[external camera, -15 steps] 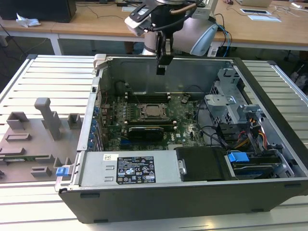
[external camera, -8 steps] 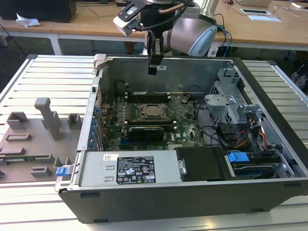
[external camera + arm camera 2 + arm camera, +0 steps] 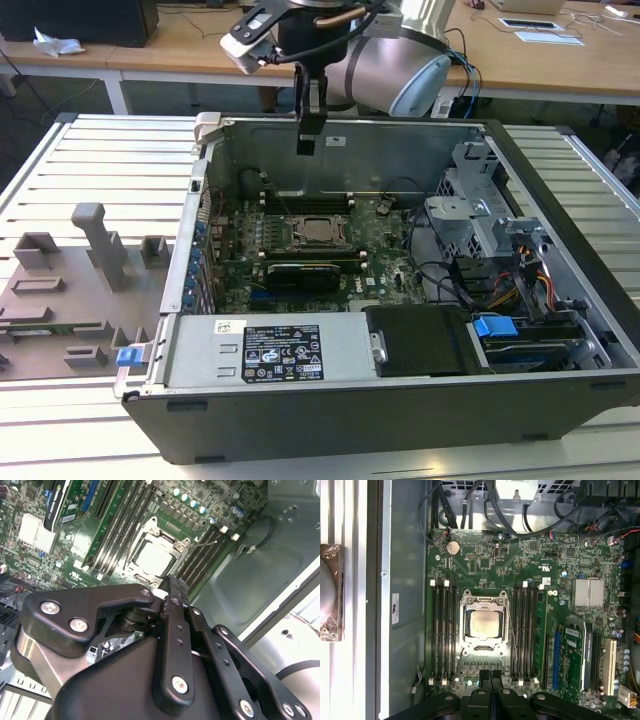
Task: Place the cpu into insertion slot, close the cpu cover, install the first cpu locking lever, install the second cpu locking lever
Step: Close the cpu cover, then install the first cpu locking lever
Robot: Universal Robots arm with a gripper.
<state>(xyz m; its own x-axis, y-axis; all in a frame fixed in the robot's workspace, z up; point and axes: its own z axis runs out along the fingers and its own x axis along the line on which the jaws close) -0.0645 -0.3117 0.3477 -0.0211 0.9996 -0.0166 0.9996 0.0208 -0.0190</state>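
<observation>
Cpu (image 3: 484, 624) sits flat in the slot (image 3: 466, 626), dull silver top up, at the middle of the board (image 3: 545, 565). The cover (image 3: 483, 601) is down over it, framing it on all sides. Thin wire levers (image 3: 510, 622) stand out from the socket's sides; they are not latched. In the exterior view the socket lies at frame centre, slightly above the middle. The chip looks light, stiff and thin. Its top is likely slick and the contacts under it fragile, so hold it by opposite edges only and keep it level. The cover reads as thin sheet metal, best pushed at its free edge. The levers look springy, best pressed at their bent ends. Gripper (image 3: 306, 142) hangs at top centre of the exterior view, above the case (image 3: 560, 260) and well apart from the socket. It is clenched and empty, fingertips (image 3: 485, 676) pressed together. The first wrist view looks straight down on the socket with memory slots (image 3: 442, 630) on both sides. The second wrist view gives the same socket at a slant past the gripper's linkage. The exterior view adds the gripper's height, the power supply (image 3: 270, 350) at lower centre, and a grey tray (image 3: 60, 300) on the exterior view's left.
</observation>
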